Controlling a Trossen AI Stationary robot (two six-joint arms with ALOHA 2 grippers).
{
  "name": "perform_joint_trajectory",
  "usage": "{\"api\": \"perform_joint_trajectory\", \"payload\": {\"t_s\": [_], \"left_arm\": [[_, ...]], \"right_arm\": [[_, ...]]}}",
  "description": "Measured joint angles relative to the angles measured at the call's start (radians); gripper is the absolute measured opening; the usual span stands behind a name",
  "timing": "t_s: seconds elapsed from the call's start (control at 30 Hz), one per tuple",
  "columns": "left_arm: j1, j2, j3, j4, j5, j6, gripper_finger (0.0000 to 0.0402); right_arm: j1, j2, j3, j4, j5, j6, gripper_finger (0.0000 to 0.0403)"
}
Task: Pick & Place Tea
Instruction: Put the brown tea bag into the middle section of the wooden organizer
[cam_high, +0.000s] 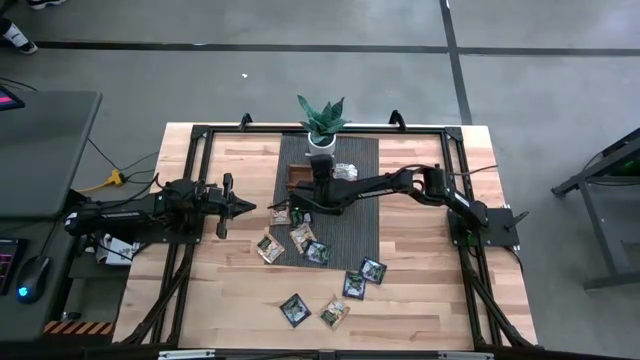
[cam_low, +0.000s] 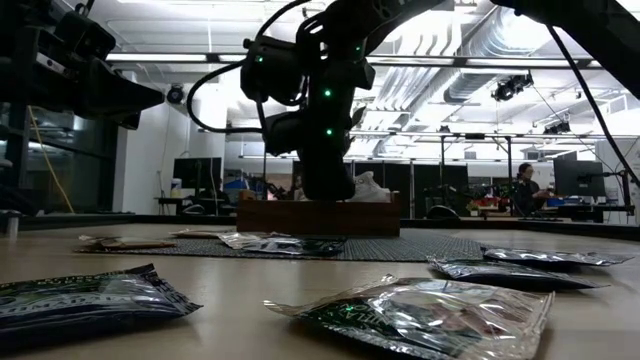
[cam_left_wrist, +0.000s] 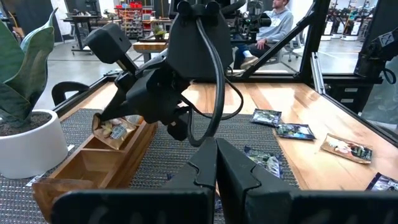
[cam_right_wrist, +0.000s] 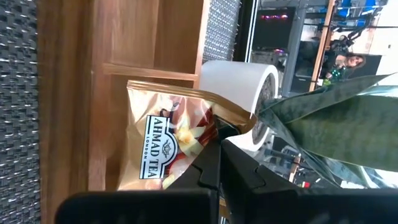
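A tan-and-gold tea sachet (cam_right_wrist: 158, 146) printed "Ahmad Tea" hangs over the brown wooden tray (cam_high: 296, 176), with my right gripper (cam_right_wrist: 217, 163) shut on it. The left wrist view shows that sachet (cam_left_wrist: 118, 127) at the tray's (cam_left_wrist: 93, 163) wall. Whether it rests on the tray's floor, I cannot tell. Several more tea sachets lie flat on the mat (cam_high: 302, 237) and on the wooden table (cam_high: 295, 309). My left gripper (cam_high: 228, 205) waits shut and level at the table's left, touching nothing. My right gripper pinches the sachet's edge (cam_right_wrist: 205, 146) between its two shut fingers. The fingers slant down from the table's right side. The sachet hangs beyond the fingertips, with its free end (cam_left_wrist: 111, 132) down inside a tray compartment.
A green plant in a white pot (cam_high: 321, 138) stands just behind the tray. A dark woven mat (cam_high: 350, 225) lies under the tray. Loose sachets (cam_high: 373, 270) are scattered toward the table's near edge. A person sits in the room beyond the table (cam_left_wrist: 273, 25).
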Motion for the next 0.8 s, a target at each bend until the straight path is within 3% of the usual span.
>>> {"api": "perform_joint_trajectory", "payload": {"t_s": [0.2,0.57,0.8], "left_arm": [[0.000,0.000,0.000,0.000,0.000,0.000,0.0001],[0.000,0.000,0.000,0.000,0.000,0.000,0.0001],[0.000,0.000,0.000,0.000,0.000,0.000,0.0001]], "right_arm": [[-0.006,0.000,0.000,-0.006,-0.001,0.006,0.0008],[-0.006,0.000,0.000,-0.005,0.022,0.006,0.0089],[-0.004,0.000,0.000,0.002,0.024,0.006,0.0115]]}}
